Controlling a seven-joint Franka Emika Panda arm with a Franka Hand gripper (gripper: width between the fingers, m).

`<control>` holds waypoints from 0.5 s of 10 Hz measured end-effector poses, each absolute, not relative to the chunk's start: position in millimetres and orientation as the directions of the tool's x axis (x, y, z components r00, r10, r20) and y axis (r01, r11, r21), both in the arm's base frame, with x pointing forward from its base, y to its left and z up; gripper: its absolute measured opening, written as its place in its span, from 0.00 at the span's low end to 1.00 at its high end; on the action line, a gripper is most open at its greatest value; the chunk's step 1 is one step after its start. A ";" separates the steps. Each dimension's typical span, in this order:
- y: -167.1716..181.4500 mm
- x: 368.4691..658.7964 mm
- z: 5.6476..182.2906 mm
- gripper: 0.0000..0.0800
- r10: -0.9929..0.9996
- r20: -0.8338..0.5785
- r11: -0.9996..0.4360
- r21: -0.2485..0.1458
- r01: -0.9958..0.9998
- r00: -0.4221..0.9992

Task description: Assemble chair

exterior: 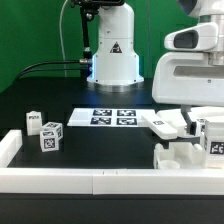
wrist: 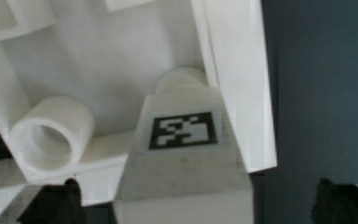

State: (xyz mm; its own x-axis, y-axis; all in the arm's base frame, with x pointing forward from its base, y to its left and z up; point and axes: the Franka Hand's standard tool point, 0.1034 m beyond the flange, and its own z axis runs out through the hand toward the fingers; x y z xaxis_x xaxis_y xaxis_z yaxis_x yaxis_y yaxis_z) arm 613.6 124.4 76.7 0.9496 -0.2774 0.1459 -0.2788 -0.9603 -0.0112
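My gripper (exterior: 197, 112) hangs over a cluster of white chair parts (exterior: 185, 135) at the exterior view's right. In the wrist view the gripper (wrist: 197, 206) is open. Its dark fingertips (wrist: 51, 205) stand on either side of a tapered white part with a marker tag (wrist: 185, 131), with gaps on both sides. A short white round peg (wrist: 48, 132) lies beside that part, against a larger white panel (wrist: 123, 50). Three small white tagged blocks (exterior: 44, 131) sit at the exterior view's left.
The marker board (exterior: 112, 116) lies in the middle of the table before the robot's base (exterior: 113, 60). A white raised wall (exterior: 90, 180) runs along the front and left edges of the table. Green backdrop behind.
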 end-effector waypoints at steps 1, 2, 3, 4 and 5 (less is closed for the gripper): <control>124.1 613.6 76.7 0.69 -0.291 0.146 -0.956 -0.014 -0.292 0.946; 124.1 613.6 76.6 0.52 -0.327 0.145 -0.945 -0.019 -0.327 0.934; 124.2 613.5 76.4 0.52 -0.406 0.142 -0.914 -0.032 -0.406 0.903; 124.1 613.3 76.3 0.36 -0.522 0.139 -0.852 -0.046 -0.521 0.842; 123.6 612.8 75.9 0.36 -0.634 0.136 -0.772 -0.058 -0.632 0.762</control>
